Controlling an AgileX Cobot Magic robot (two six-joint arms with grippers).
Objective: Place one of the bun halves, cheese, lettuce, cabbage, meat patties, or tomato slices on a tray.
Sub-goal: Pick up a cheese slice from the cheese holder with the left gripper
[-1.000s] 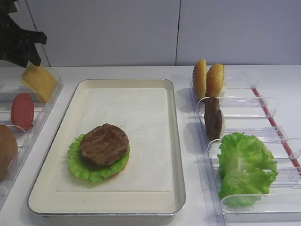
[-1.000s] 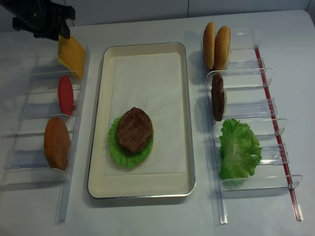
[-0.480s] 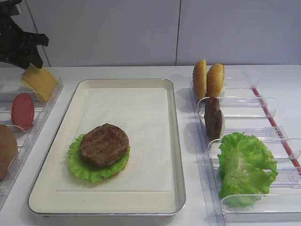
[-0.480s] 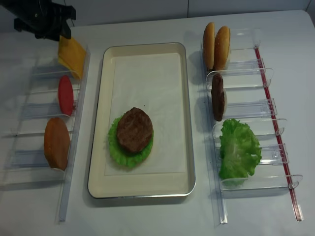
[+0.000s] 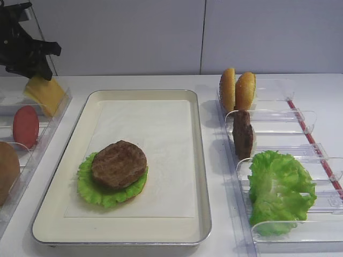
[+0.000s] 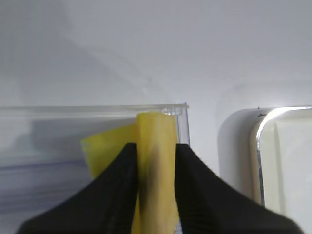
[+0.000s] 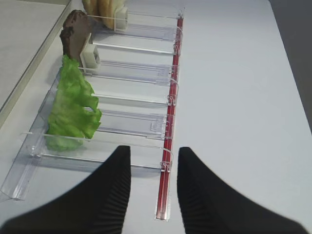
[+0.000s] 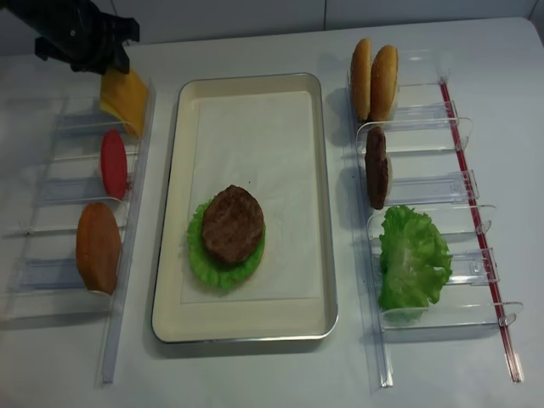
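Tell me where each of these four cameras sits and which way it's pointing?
Exterior high: in front of the table, looking across the tray; left gripper at top left.
Realsense: overhead, looking almost straight down; same gripper at top left.
Right wrist: on the right arm, facing the lettuce bins; right gripper fingers open.
Left wrist: on the left arm, facing down; fingers either side of the cheese.
Shared: both exterior views and the left wrist show the cheese.

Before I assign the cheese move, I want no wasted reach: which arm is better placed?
Left. The left gripper already straddles the cheese in its bin; the right gripper hangs empty beside the lettuce.
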